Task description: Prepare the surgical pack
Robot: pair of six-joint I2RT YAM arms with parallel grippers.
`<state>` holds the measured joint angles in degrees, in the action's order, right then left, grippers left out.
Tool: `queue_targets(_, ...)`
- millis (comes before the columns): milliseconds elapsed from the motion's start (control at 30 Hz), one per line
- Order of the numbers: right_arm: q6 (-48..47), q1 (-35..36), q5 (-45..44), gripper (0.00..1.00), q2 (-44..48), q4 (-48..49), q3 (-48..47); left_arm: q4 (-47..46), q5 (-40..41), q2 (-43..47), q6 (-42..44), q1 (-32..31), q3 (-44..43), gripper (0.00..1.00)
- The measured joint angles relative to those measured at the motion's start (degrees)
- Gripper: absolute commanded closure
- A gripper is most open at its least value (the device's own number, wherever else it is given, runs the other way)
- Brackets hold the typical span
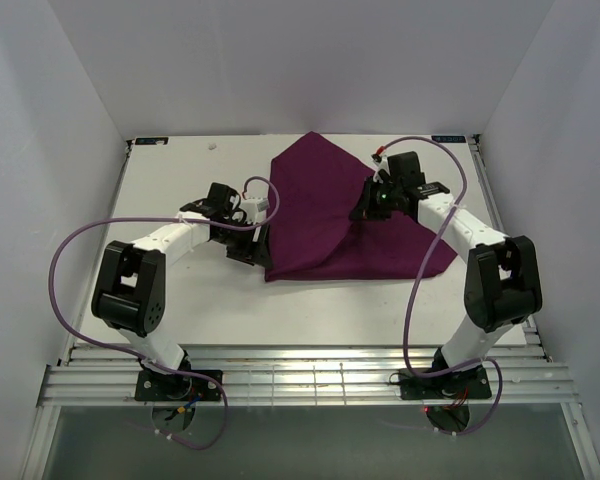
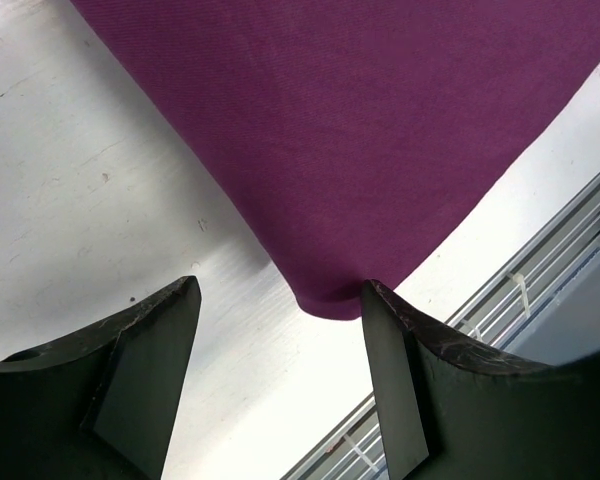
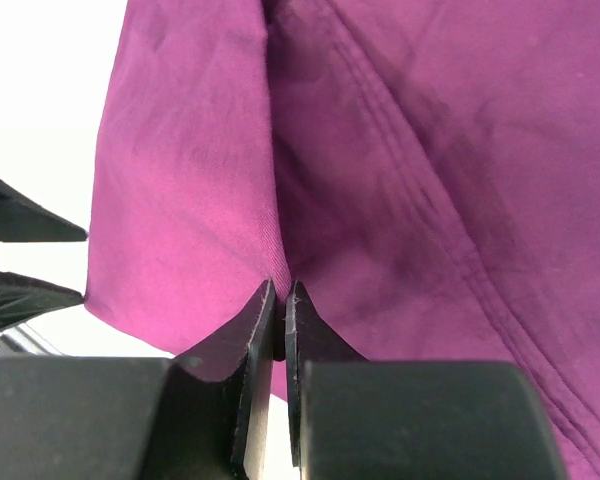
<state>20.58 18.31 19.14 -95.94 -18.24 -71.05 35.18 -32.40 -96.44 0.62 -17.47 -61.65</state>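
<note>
Purple cloth (image 1: 320, 215) on white table (image 1: 180, 180), white walls (image 1: 280, 60) around; right hand (image 3: 283, 290) pinching it, left hand (image 2: 278, 292) spread.

the left arm (image 1: 170, 238) is bent inward, the left gripper (image 2: 279, 290) held wide apart; the right arm (image 1: 462, 226) is angled inward, the right gripper (image 3: 284, 292) pinched onto the purple cloth (image 3: 430, 150).

You are seeing your left arm (image 1: 165, 238) and right arm (image 1: 458, 222) wearing white shells and black joint housings, each trailing a looping lilac cable (image 1: 65, 262); black wedge fingers (image 2: 420, 380) on the left gripper (image 2: 280, 288) are showing scuffs.
</note>
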Motion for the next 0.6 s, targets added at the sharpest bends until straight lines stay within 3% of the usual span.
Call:
queue_targets(167,-0.1,-0.9,-2.0,0.88,-2.3,-0.2,0.0,-0.1,0.0,0.0,0.0,-1.2,0.2,0.24)
queue_targets(333,-0.5,-1.0,-4.7,0.54,-6.8,-1.8,0.0,-0.1,0.1,0.0,0.3,-2.8,0.4,0.24)
queue_targets(433,-0.5,-1.1,-6.1,0.45,-7.1,-2.4,-0.9,-0.1,0.3,0.0,0.7,-3.2,0.4,0.23)
queue_targets(600,0.3,-2.5,-10.1,0.41,-5.0,-3.1,0.4,0.0,0.5,0.0,1.4,-3.2,0.5,0.23)
